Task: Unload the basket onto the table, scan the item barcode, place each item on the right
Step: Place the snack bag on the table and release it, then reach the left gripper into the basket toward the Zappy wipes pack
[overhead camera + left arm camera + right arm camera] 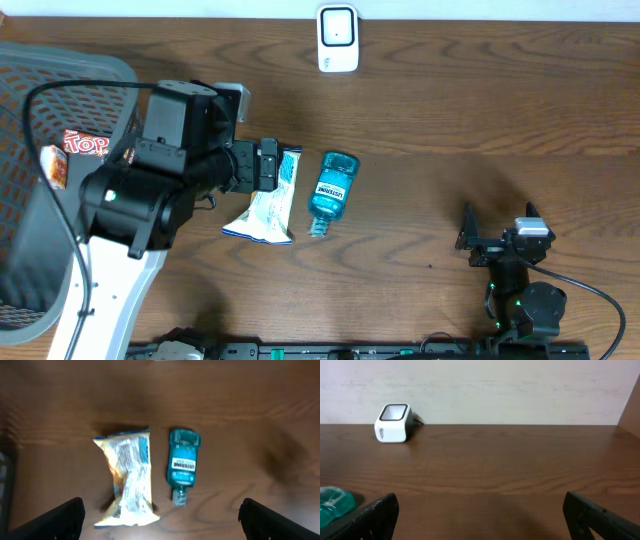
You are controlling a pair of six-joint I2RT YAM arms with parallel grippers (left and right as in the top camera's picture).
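At five o'clock the right gripper [498,238] sits spread wide, empty. Mid-table the left gripper [268,165] hangs released above a crinkled white-and-blue snack bag [268,208]. A teal plastic mouthwash bottle [329,188] lies at the bag's three o'clock. A white boxy scanner [338,38] stands at twelve, a dark mesh basket [90,60] at nine.

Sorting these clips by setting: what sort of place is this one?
Likely a mock shop checkout on a wooden table: a white barcode scanner at the far edge, a mesh basket holding packaged goods at the left, a snack bag and mouthwash bottle lying side by side.
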